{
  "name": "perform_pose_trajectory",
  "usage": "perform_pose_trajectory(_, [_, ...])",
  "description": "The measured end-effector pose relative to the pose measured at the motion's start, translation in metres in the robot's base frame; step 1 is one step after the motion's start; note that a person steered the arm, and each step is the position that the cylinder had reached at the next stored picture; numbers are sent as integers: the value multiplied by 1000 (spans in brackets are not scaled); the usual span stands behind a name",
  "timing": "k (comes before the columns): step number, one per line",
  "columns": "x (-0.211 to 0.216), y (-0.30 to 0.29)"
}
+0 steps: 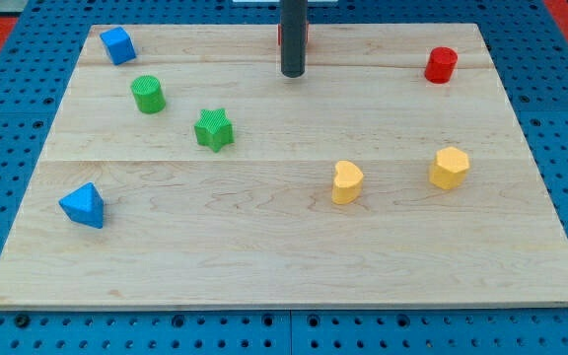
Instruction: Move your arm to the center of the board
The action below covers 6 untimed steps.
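my tip (293, 74) sits near the board's (264, 247) top edge – no jaws (just a rod) – perhaps touching a half-hidden red block (281, 35) behind it.

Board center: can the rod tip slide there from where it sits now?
Probably yes. My tip is near the view's top edge, and the bare wood below it holds no block; the green star sits off to the left.

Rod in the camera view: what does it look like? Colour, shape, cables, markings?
A straight, round rod, dark grey to black, smooth and plain. My tip ends flat and blunt. No cables, markings or labels show. Its upper part runs out of the view's top.
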<state>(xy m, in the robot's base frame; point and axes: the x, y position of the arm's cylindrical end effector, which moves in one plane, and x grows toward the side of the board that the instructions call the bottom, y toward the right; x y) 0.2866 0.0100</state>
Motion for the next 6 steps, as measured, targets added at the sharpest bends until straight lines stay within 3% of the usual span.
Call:
perform_pose_trajectory(4, [12, 4])
perform_pose_trajectory(6, [61, 15])
